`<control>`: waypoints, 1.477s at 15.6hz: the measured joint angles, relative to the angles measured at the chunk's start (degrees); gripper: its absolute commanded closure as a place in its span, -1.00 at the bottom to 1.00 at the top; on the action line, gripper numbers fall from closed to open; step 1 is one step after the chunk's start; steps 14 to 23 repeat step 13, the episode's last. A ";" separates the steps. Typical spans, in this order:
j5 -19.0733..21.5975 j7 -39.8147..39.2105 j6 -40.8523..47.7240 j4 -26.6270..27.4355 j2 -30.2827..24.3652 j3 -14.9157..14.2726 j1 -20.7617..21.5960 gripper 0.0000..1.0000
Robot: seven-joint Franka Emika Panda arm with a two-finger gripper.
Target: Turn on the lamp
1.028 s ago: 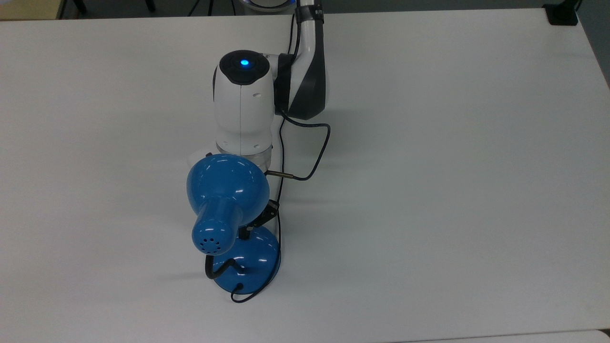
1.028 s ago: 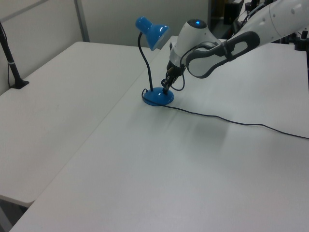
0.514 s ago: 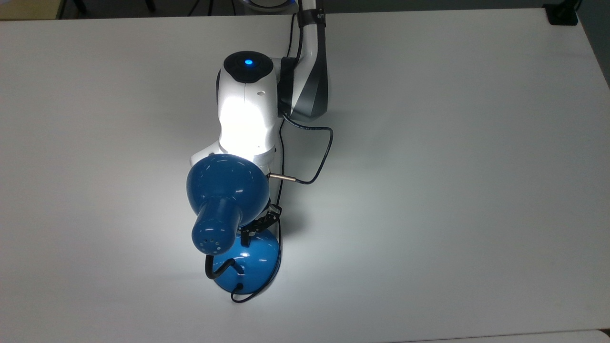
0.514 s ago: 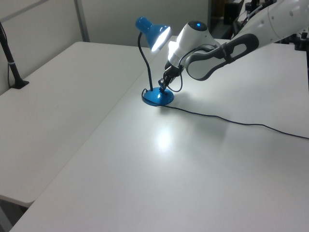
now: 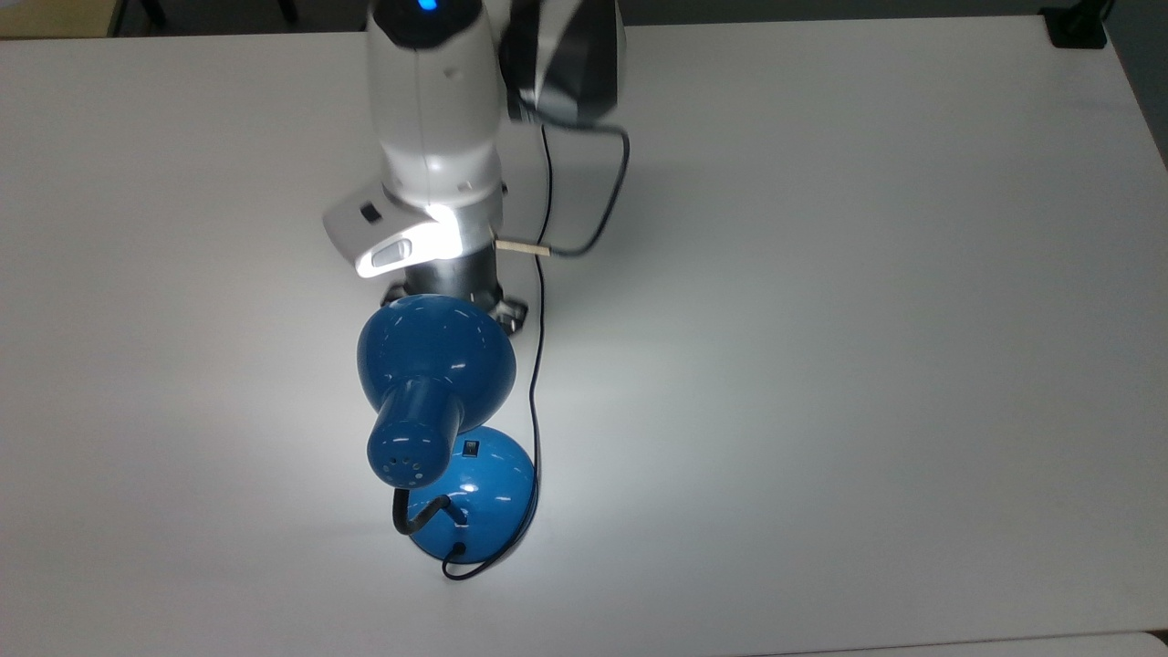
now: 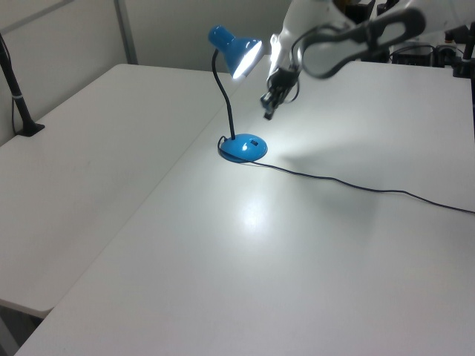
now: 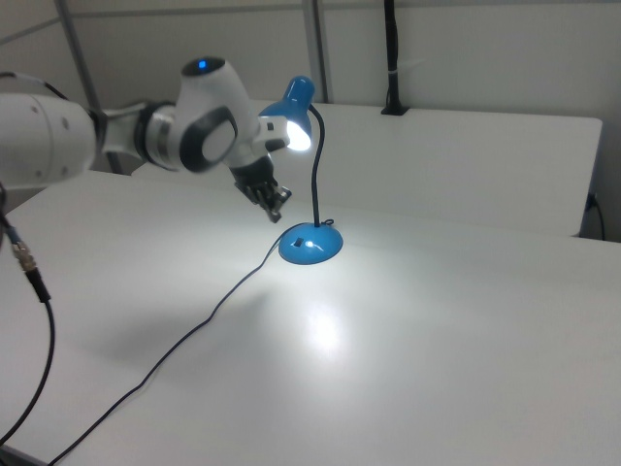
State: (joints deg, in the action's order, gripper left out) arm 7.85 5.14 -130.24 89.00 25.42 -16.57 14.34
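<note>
White and bare but for one thing, the broad table (image 5: pixel 867 319) carries the glossy blue desk lamp with its bell shade, black gooseneck and domed base (image 6: pixel 243 147), standing toward the top view's lower edge, well in from the corners. Its bulb glows and throws a bright pool on the tabletop, so the job looks done. The gripper (image 6: pixel 269 113) hangs above the base, clear of the switch (image 5: pixel 470 448); its jaws are shut.

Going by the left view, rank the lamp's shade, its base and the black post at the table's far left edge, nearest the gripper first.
From the gripper:
1. Lamp shade, just up-left.
2. Lamp base, below it on the table.
3. Black post, far at the left view's left.
</note>
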 measured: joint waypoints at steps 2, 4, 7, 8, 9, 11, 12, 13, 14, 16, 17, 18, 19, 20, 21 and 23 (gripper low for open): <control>-0.89 -2.87 12.79 0.65 -6.01 -0.20 -0.59 0.58; -2.82 -5.30 22.55 1.26 -11.25 -0.26 -1.78 -0.68; -4.51 -7.89 32.36 1.61 -16.45 -0.30 -3.89 -1.00; -5.70 -8.27 34.17 1.69 -17.56 -0.32 -4.28 -1.00; -6.96 -8.32 35.59 1.78 -18.43 -0.32 -4.48 -1.00; -8.37 -8.31 38.14 1.77 -19.21 -0.32 -4.49 -1.00; -8.67 -8.30 38.90 1.61 -19.34 -0.32 -4.48 -1.00; -8.82 -8.29 39.25 1.45 -19.37 -0.32 -4.48 -1.00; -8.82 -8.29 39.25 1.45 -19.37 -0.32 -4.48 -1.00; -8.82 -8.29 39.25 1.45 -19.37 -0.32 -4.48 -1.00; -8.82 -8.29 39.25 1.45 -19.37 -0.32 -4.48 -1.00; -8.82 -8.29 39.25 1.45 -19.37 -0.32 -4.48 -1.00; -8.82 -8.29 39.25 1.45 -19.37 -0.32 -4.48 -1.00; -8.82 -8.29 39.25 1.45 -19.37 -0.32 -4.48 -1.00; -8.82 -8.29 39.25 1.45 -19.37 -0.32 -4.48 -1.00; -8.82 -8.29 39.25 1.45 -19.37 -0.32 -4.48 -1.00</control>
